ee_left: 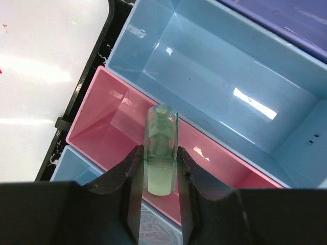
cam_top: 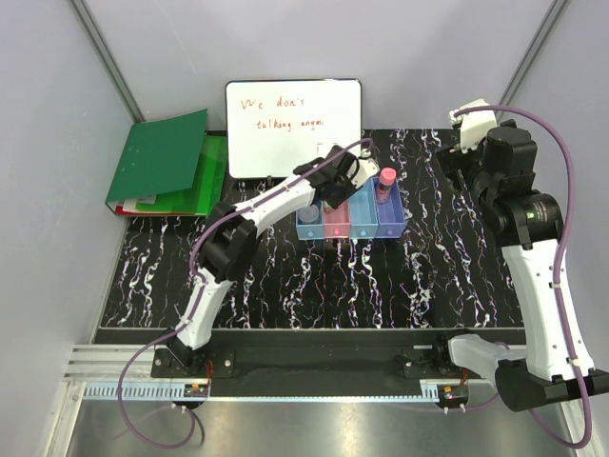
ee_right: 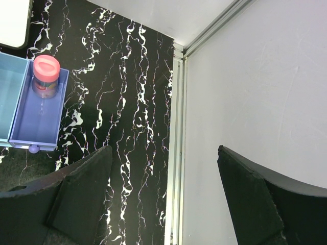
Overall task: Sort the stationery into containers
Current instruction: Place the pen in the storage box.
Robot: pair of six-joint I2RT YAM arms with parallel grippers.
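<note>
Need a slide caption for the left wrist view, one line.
Left gripper pinching a pale green stick over the pink bin, next to a light blue bin.

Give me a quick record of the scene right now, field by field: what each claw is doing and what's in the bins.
left claw: shut on pale green marker, held over the pink bin
right claw: open, empty, off to the right of the bins
purple bin: one pink-capped item standing inside
blue bin between pink and purple: nothing visible inside
behind the bins: whiteboard, green folder
</note>
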